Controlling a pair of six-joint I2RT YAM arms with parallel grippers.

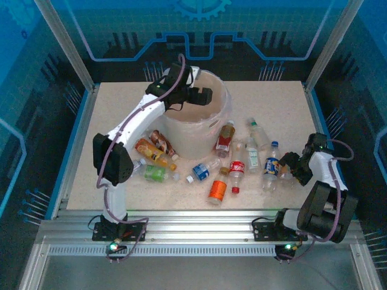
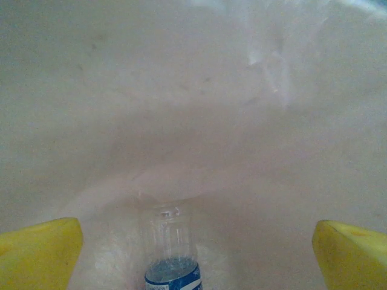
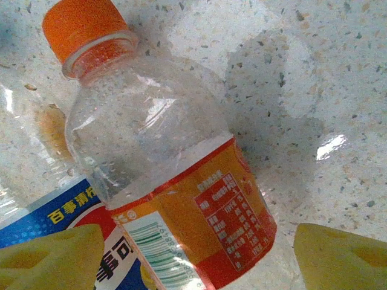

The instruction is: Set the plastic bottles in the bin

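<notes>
While its yellow fingers (image 2: 39, 254) sit in the two lower corners of the wrist view, the left gripper (image 2: 196, 251) is spread wide and holds nothing. Below it a blue-labelled bottle (image 2: 172, 260) lies loose inside the bin (image 1: 202, 128), with pale, bag-lined wall all around and free space on either side. In the top view this claw hangs over the middle of the bin's opening. The left arm (image 1: 142, 115) reaches up and rightward from its base at the lower left, with its elbow out over the table's left side.

The right gripper (image 3: 196, 257) is parted around an orange-capped bottle (image 3: 175, 181) that lies on the speckled table (image 1: 121, 103). Bare table shows between the bottle and the finger at lower right. At lower left, the other finger overlaps a blue Pepsi label (image 3: 54, 211) pressed against the bottle, so I cannot tell whether there is any grip. The right arm (image 1: 323, 175) is folded tight at the table's right edge, with its claw pointing left.

The other plastic bottles (image 1: 217, 175) are strewn below and to the right of the bin. The upper left and upper right corners of the table are open
</notes>
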